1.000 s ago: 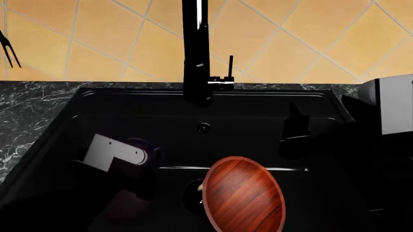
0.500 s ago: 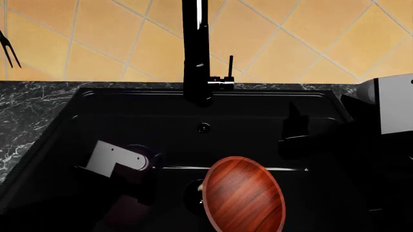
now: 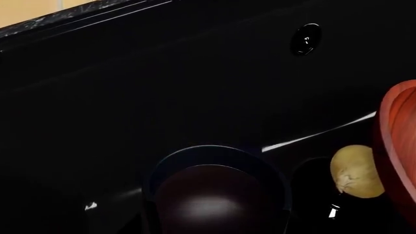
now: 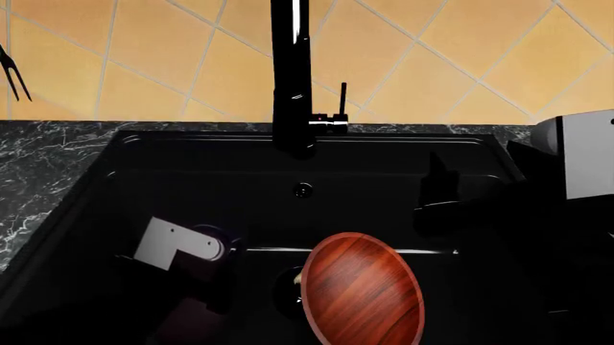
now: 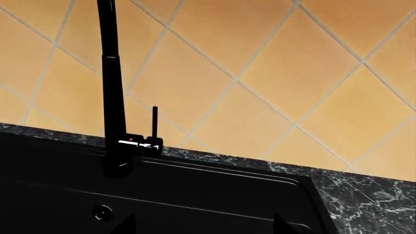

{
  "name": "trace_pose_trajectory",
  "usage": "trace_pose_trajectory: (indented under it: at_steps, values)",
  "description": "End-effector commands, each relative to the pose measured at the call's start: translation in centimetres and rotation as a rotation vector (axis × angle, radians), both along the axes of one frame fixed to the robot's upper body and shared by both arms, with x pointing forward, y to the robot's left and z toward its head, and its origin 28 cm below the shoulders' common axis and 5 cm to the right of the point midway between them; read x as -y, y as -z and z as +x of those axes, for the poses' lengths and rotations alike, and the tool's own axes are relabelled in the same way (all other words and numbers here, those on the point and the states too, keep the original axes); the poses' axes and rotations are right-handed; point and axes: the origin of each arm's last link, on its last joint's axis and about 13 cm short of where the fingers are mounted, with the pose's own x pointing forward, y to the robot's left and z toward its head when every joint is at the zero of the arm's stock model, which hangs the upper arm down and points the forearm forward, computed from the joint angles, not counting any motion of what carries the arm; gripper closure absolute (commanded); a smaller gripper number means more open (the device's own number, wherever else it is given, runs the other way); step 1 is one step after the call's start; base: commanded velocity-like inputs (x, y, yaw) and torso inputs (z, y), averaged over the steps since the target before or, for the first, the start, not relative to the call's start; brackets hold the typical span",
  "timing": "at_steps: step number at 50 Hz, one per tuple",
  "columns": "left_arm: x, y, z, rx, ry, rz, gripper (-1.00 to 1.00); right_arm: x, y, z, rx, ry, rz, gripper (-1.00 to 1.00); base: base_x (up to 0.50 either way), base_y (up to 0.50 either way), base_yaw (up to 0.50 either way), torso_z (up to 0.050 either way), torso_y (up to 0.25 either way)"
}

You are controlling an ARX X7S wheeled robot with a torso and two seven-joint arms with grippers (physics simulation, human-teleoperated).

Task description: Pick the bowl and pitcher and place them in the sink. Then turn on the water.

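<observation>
The reddish-brown wooden bowl (image 4: 363, 289) lies tilted inside the black sink (image 4: 384, 154), near its front; its rim (image 3: 398, 146) shows in the left wrist view. My left gripper (image 4: 206, 262) is low in the sink's left half, shut on the dark pitcher (image 4: 218, 241), whose round body (image 3: 209, 197) fills the near part of the left wrist view. My right gripper (image 4: 441, 195) hovers over the sink's right side, open, with both fingertips (image 5: 281, 225) far apart and nothing between them. No water falls from the black faucet (image 4: 290, 72).
The faucet's lever (image 4: 343, 100) stands upright beside the spout base (image 5: 154, 124). A pale yellow lump (image 3: 356, 171) lies by the drain next to the bowl. Marbled counter (image 4: 43, 162) surrounds the sink. A fork (image 4: 14, 72) hangs on the tiled wall at left.
My left arm has sunk lower and nearer in the sink, carrying the pitcher with it. The bowl and the right arm have not moved.
</observation>
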Motion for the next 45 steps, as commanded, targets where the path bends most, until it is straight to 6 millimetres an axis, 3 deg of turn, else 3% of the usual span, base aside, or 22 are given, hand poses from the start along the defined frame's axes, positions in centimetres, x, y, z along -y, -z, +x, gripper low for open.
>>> trace_pose_trajectory:
  at_steps: [1,38,39,45]
  values:
    - [-0.3,-0.3,0.5,0.042,-0.034,0.006,1.00,0.0,0.0,0.0,-0.002,0.001,0.000,-1.00,0.01,0.24,0.03,0.000,0.010]
    - [-0.2,1.3,0.0,-0.013,-0.024,0.003,1.00,0.0,-0.1,-0.1,0.002,0.001,0.000,-1.00,0.01,0.25,0.03,0.000,0.001]
    - [-0.2,1.3,0.0,-0.015,-0.023,0.001,-1.00,0.0,-0.1,-0.1,0.002,0.000,-0.001,-1.00,0.01,0.25,0.03,0.000,0.000]
    - [-0.2,1.4,0.1,-0.025,-0.019,-0.007,-1.00,-0.1,-0.1,-0.1,0.002,-0.001,-0.002,-1.00,0.00,0.00,0.00,0.000,0.000]
